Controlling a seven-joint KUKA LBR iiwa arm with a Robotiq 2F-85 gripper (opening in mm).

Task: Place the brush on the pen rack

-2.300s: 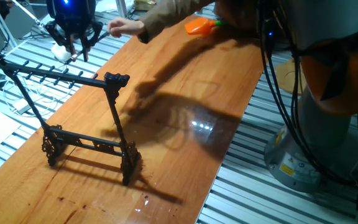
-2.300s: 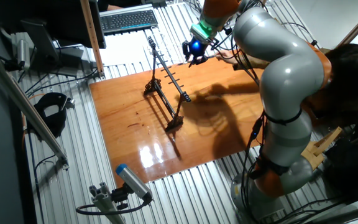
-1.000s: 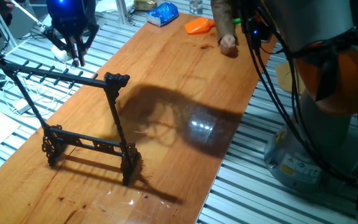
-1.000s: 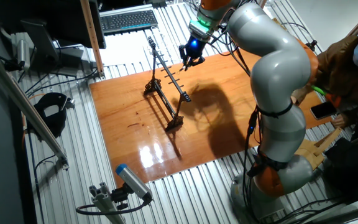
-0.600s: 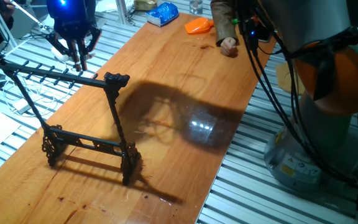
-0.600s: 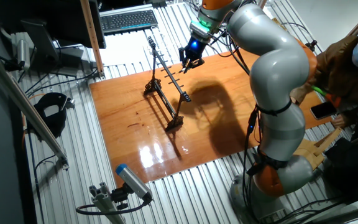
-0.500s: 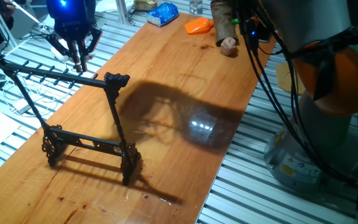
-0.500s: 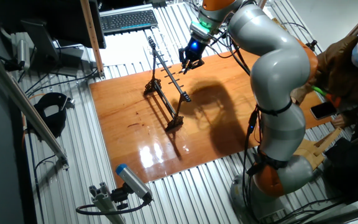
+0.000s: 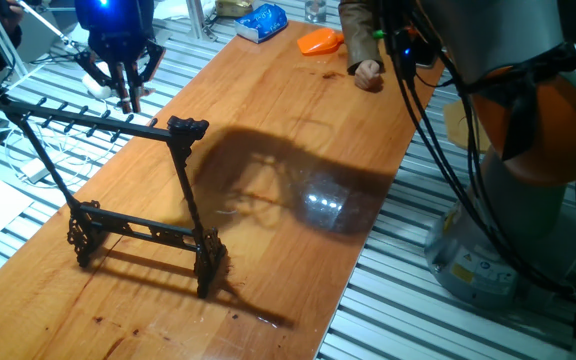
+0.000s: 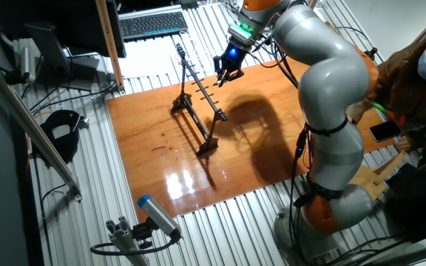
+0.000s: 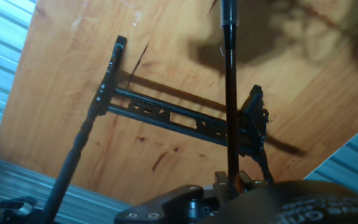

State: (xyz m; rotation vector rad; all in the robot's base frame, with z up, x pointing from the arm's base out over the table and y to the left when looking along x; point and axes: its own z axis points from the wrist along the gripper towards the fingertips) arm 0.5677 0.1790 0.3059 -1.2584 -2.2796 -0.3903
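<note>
The black pen rack [image 9: 118, 226] stands on the wooden table [image 9: 298, 150], with its pegged top bar running left to right. My gripper [image 9: 124, 92] hangs just behind and above that bar, near its middle. The other fixed view shows the gripper [image 10: 222, 78] beside the pen rack [image 10: 198, 96]. In the hand view the brush [image 11: 230, 93] is a thin dark rod running straight out from the fingers, which are shut on it. Beneath it lies the rack's lower rail [image 11: 166, 115]. The brush is too thin to make out in the fixed views.
An orange scoop [image 9: 320, 42] and a blue packet [image 9: 261, 22] lie at the table's far end. A person's hand [image 9: 368, 72] rests near them, and the person [image 10: 413, 66] sits at the right. A keyboard [image 10: 152, 24] lies beyond the table. The arm's base [image 9: 508, 240] stands to the right.
The person's arm that reached across to the gripper has pulled back to the far end of the table. The gripper has shifted slightly closer to the rack's top bar.
</note>
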